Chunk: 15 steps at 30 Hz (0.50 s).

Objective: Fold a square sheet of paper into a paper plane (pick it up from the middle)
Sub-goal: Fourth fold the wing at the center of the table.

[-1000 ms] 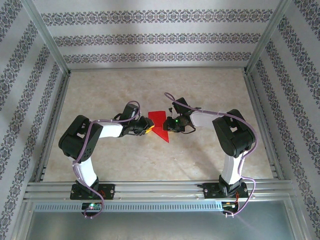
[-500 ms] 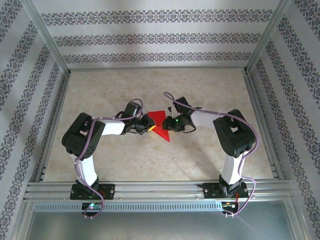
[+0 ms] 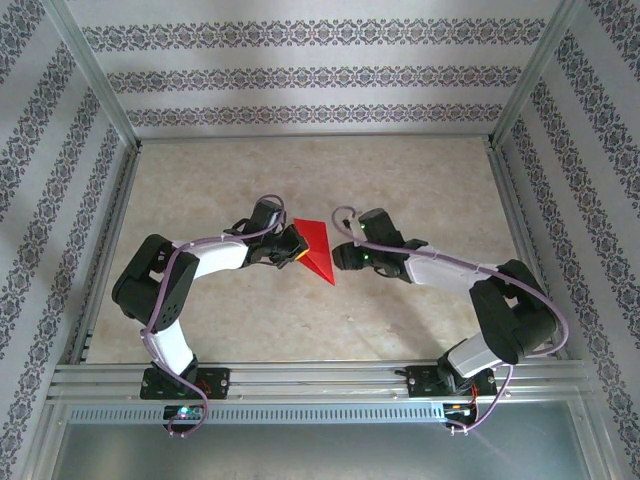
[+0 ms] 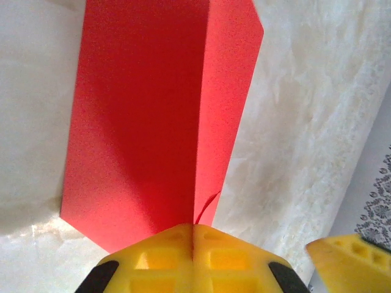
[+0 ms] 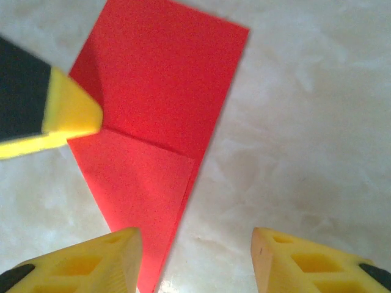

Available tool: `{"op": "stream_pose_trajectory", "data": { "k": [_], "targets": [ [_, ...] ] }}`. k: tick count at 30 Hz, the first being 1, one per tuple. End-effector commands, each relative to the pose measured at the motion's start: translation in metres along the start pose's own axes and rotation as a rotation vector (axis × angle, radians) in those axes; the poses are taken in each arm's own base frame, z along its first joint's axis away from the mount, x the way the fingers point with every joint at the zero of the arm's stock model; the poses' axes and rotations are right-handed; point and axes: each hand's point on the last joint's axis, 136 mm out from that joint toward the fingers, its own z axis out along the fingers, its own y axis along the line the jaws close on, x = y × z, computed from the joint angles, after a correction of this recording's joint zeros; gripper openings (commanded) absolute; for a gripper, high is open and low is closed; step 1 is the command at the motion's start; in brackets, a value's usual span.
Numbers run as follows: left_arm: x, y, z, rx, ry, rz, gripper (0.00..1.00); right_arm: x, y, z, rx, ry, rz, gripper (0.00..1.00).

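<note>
The red paper (image 3: 318, 248) lies at the table's middle, folded into a narrow pointed dart with its tip toward the near edge. In the left wrist view the paper (image 4: 140, 116) stretches away from my left gripper (image 4: 193, 229), whose yellow fingers are shut on a raised edge at its near end. In the top view the left gripper (image 3: 296, 252) is at the paper's left side. My right gripper (image 3: 342, 258) is just right of the paper, open. In the right wrist view the folded paper (image 5: 159, 104) lies flat ahead and left of the open right gripper (image 5: 194, 237), with its tip showing between the fingers.
The pale marbled tabletop (image 3: 400, 180) is fenced by aluminium rails (image 3: 110, 230) at left, right and back, with patterned walls behind. Both arm bases are bolted to the front rail (image 3: 320, 380). A left fingertip (image 5: 67, 116) overlaps the paper in the right wrist view.
The left gripper closed on the paper's edge. The right gripper opened and let go of the paper, and its arm rose and stretched out to the right.
</note>
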Motion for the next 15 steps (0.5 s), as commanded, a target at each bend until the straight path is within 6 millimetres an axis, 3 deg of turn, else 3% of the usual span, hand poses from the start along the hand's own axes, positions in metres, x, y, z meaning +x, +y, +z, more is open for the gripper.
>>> {"op": "stream_pose_trajectory", "data": {
  "k": [1, 8, 15],
  "targets": [
    [0.003, 0.002, -0.004, -0.067, -0.015, -0.065, 0.05, -0.009, 0.006, 0.006, 0.065, -0.076, -0.139, 0.51],
    [0.004, -0.004, 0.000, -0.064, -0.022, -0.120, 0.07, 0.004, 0.034, 0.024, 0.047, -0.063, -0.246, 0.48],
    [0.004, -0.007, -0.002, -0.070, -0.028, -0.138, 0.07, 0.020, 0.038, 0.040, 0.062, -0.027, -0.292, 0.46]
  ]
}}
